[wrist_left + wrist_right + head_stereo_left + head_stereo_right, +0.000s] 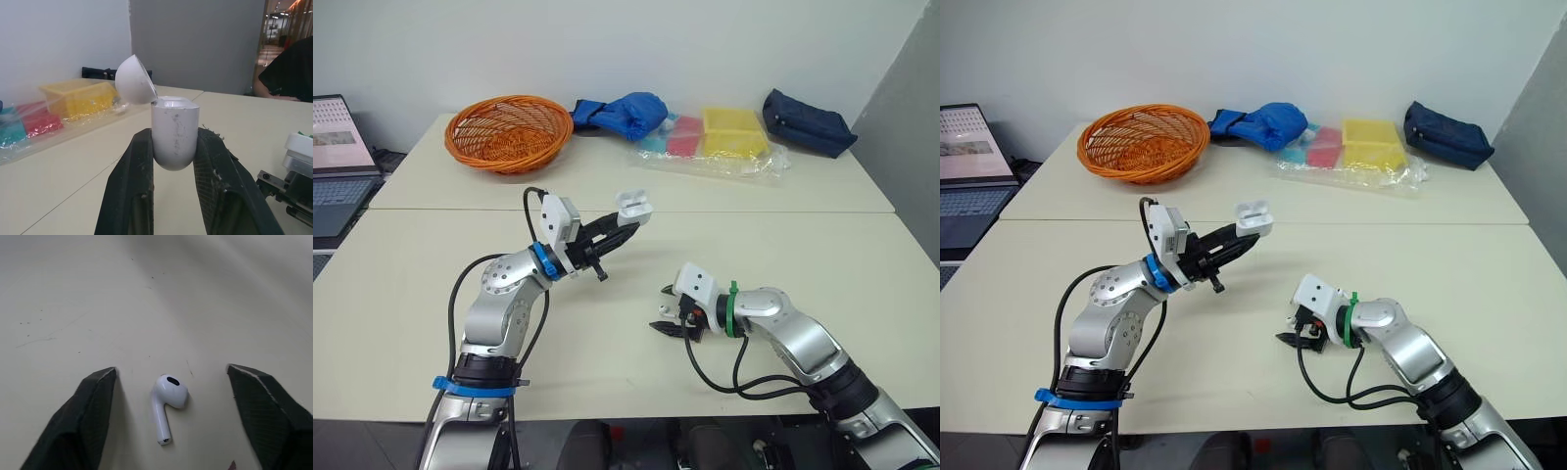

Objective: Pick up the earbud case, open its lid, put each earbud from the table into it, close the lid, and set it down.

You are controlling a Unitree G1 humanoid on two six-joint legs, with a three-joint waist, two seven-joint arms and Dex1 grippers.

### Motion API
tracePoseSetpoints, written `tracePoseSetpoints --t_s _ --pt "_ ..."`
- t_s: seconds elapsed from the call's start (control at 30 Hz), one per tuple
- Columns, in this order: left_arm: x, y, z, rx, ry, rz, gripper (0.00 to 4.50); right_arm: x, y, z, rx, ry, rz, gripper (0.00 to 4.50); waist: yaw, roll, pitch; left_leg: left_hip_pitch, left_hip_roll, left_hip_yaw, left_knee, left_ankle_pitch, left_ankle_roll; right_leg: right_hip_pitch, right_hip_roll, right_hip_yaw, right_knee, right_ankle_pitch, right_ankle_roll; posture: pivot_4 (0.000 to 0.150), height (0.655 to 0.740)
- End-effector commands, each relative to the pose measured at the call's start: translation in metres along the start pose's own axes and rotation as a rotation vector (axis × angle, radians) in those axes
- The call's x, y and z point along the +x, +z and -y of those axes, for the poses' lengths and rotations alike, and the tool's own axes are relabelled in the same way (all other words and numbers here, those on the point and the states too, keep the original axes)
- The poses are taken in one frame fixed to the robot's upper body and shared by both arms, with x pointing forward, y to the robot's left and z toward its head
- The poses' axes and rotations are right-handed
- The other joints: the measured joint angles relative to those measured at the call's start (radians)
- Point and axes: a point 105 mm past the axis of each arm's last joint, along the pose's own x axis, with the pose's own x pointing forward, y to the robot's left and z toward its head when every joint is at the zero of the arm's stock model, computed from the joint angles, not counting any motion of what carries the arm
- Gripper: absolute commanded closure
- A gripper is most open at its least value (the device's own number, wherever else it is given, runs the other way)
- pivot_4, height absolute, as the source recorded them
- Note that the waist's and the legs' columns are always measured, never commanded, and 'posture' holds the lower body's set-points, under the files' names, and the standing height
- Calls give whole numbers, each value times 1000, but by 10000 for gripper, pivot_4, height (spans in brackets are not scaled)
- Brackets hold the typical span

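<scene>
— What do the head cameras give you?
— My left claw (628, 227) is raised over the worktop (431, 284) and clamped on the earbud case (634, 205). The case sits in the air between the tips with its lid (633, 196) tipped open. My right claw (663, 309) is down low, close to the worktop surface and well apart from the case. Further back there's an orange basket (507, 130) and some bags, none of it my concern.
— And the left wrist?
— The earbud case (174, 132) stands upright, pinched between my two fingers (132, 191), and the lid (135, 80) is hinged back to one side. I can't look down into the wells from here, so I cannot tell whether an earbud is already seated inside.
— Right wrist?
— That claw is spread wide, one finger on either side of an earbud (168, 396) lying flat on the worktop. Neither finger touches it.
— So where does that leave the job?
— By my reckoning, picking up the case is done and so is opening the lid. This earbud isn't grasped yet, so I have to pinch it, carry it across and seat it in the case. I can see one earbud on the worktop. Whether the other lies somewhere else or is already in the case, I can't say. After that I shut the lid and set the case down
</scene>
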Motion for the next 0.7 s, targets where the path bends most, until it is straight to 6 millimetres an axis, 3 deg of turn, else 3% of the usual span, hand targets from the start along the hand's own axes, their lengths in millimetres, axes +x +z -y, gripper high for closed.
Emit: tracePoseSetpoints --t_s 0.03,0.23,0.33,0.5,0.6,0.7 --pt "2 13 3 41 -7 37 37564 -3 -12 7 -14 -25 -62 19582 0 0 0 0 0 0 0 0 0 0 0 0 0 0 0 1500 7400" --pt "3 13 3 42 -4 37 37564 -8 -14 4 -53 -11 -77 40255 0 0 0 1 0 0 1 0 0 1 0 0 0 1 0 1500 7400" --pt "4 13 3 40 -4 36 37564 -11 -15 4 -71 -8 -83 40825 2 0 0 1 -1 0 1 0 0 1 -1 0 0 1 1 1500 7400" --pt "7 14 5 40 -11 42 37564 -37 -15 10 -69 -13 -83 40825 10 0 0 0 -2 0 1 0 0 1 -2 0 -1 1 1 1500 7400" --pt "7 14 6 36 -14 43 37564 -71 -11 15 -93 2 -105 40825 13 0 0 -1 -3 0 0 0 0 0 -4 0 -2 1 1 1500 7400" --pt "6 12 7 34 -15 42 37564 -108 -21 23 -104 -5 -187 40825 12 0 0 -1 -3 1 0 0 0 0 -4 1 -2 1 1 1500 7400"
